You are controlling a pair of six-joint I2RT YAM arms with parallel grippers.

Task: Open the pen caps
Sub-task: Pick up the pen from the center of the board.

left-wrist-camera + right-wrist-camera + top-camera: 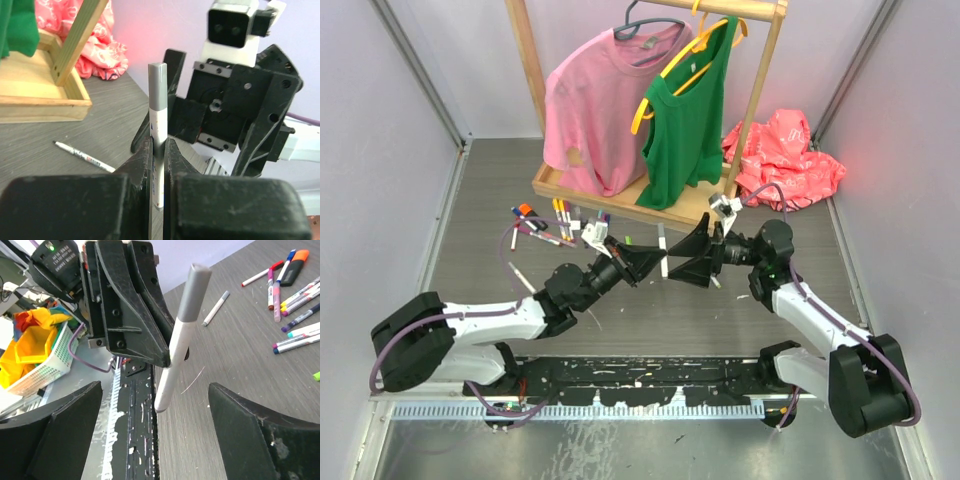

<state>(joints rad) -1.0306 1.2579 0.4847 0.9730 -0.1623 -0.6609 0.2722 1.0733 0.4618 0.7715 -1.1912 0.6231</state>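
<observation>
The grey cap sat fully seated on a white marker, held above the counter and clenched by its barrel in the left hand. The right hand faced it, released and wide. A handover seemed due: next, close on the marker and let go with the left.

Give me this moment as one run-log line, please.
left gripper: shut on marker | right gripper: open, fingers either side of marker, apart from it | grey cap: on
</observation>
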